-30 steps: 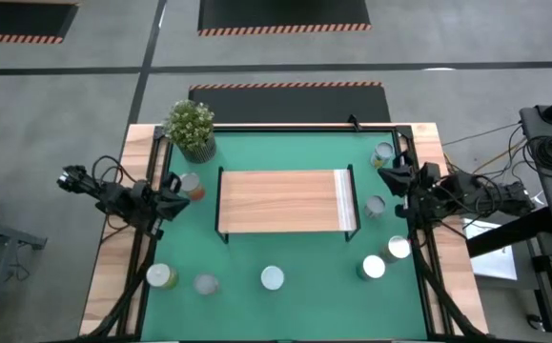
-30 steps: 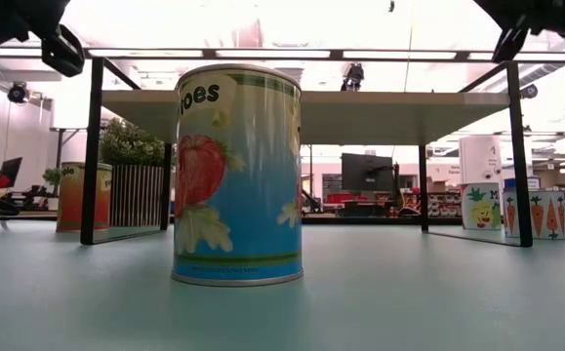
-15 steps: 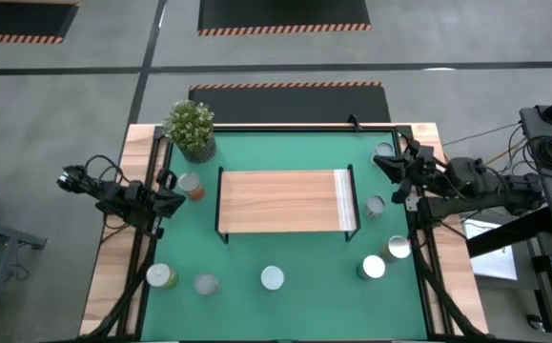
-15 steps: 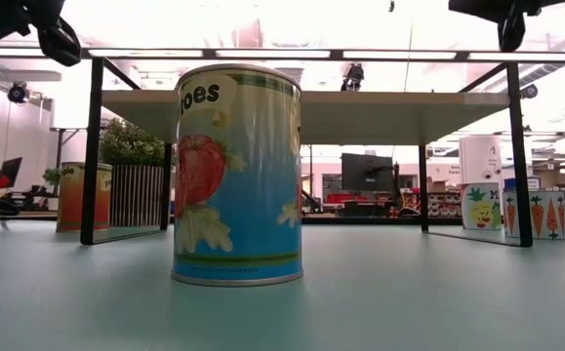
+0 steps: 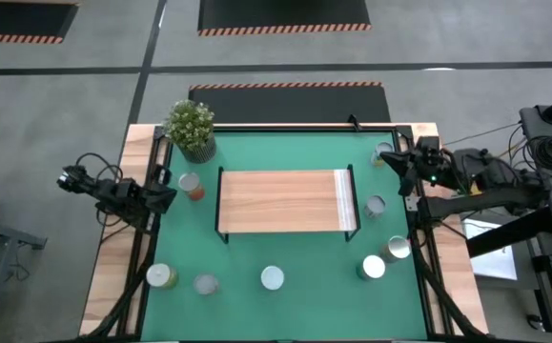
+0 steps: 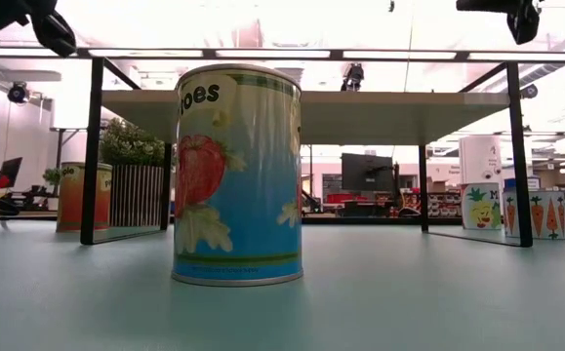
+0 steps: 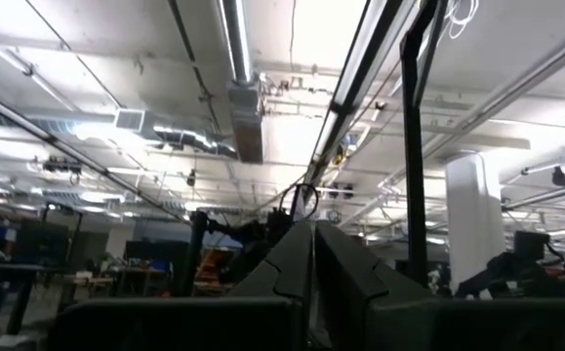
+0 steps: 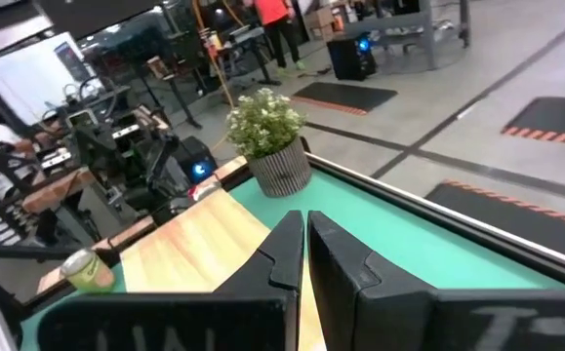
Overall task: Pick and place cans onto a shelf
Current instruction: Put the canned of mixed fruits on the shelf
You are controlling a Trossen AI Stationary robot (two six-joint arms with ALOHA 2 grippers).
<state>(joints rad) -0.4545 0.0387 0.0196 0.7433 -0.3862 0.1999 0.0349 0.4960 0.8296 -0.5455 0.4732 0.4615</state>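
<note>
We see the left end effector (image 5: pixel 168 193) closed and empty, left of the shelf (image 5: pixel 280 201). The right end effector (image 5: pixel 397 159), also closed, hangs at the far right beside cans (image 5: pixel 375 206).

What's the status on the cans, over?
Left gripper and right gripper shut, empty, at table edges. Shelf bare; cans on mat. Nothing in the way.

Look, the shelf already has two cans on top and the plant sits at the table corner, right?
Not quite. The shelf has no cans on it; the high view shows its top bare, with the cans on the green mat around it. The plant does sit at the corner.
</note>
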